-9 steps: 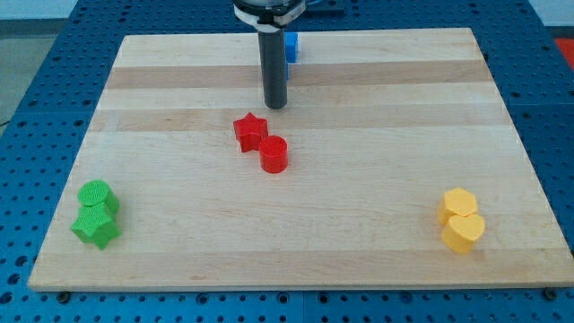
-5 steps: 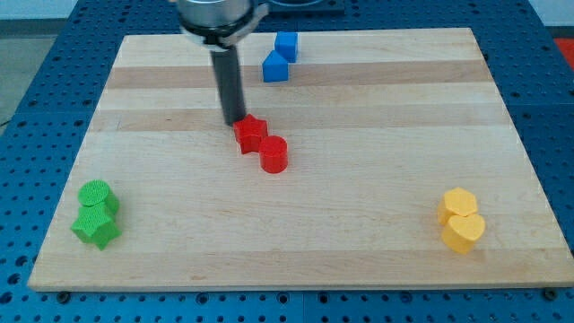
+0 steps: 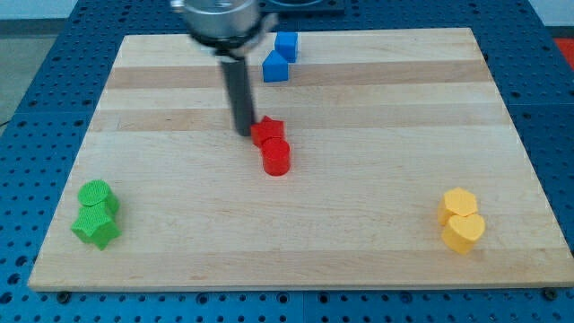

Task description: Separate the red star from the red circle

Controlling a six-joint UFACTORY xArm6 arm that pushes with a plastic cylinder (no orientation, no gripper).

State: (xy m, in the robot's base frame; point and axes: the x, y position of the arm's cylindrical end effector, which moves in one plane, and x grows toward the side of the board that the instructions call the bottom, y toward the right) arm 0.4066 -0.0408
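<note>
Standing upright, my tip (image 3: 244,133) touches the red star (image 3: 267,133), which touches the red circle (image 3: 276,158)

Red star (image 3: 267,132) – red circle (image 3: 276,158): gapless

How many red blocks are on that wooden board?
2. The red star sits near the board's middle, my tip against its left side; the red circle touches it just below. None seem hidden.
</note>
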